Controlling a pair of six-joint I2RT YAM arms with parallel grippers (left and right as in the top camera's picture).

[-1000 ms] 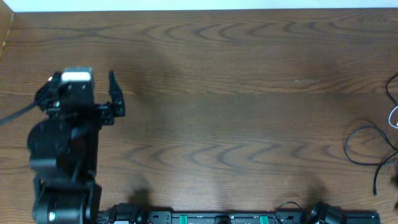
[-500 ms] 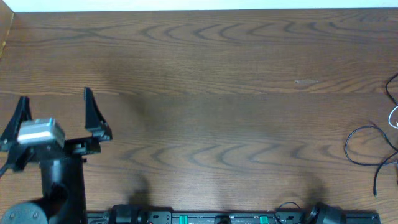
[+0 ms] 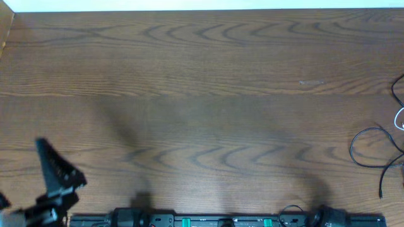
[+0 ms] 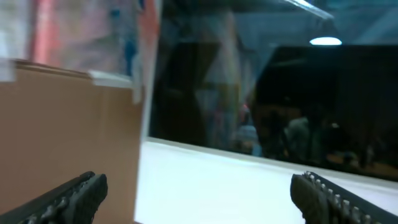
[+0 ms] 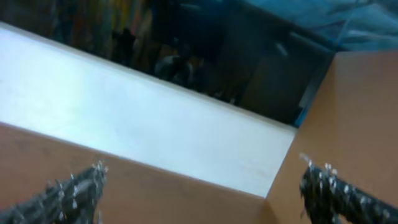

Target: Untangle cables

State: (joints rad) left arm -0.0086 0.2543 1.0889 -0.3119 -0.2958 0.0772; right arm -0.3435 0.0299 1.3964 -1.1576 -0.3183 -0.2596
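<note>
At right edge, cables (image 3: 352, 150) (overhead only)

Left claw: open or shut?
Open. The left claw shows its fingers far apart in the wrist view, nothing between them.

Nothing written can be read in any view: no words, labels, brands, numbers or signs. The black rail (image 3: 221, 221) along the near edge of the worktop (image 3: 208, 75) carries small green and pale marks, too small to tell whether they are letters. In the left wrist view, the coloured sheets (image 4: 81, 31) in the background are too blurred to read.
</note>
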